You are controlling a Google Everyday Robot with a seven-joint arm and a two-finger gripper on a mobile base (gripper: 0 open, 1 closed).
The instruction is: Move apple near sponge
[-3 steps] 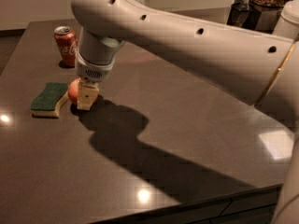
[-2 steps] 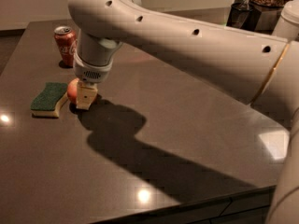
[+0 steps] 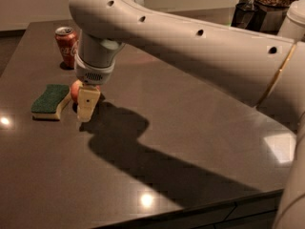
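Gripper [image 3: 86, 106] sits low at the left, the apple [image 3: 75, 90] tucked on its far-left side, just right of the sponge [image 3: 50, 100] lying lengthwise near-to-far; released, not clamped.

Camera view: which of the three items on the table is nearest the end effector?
The apple, right at the end effector beside the sponge; the red can stands farther back.

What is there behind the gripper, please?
The gripper is low at the table, just beside the sponge. Behind it sits the apple; only its red left edge shows. The rest of it is covered.
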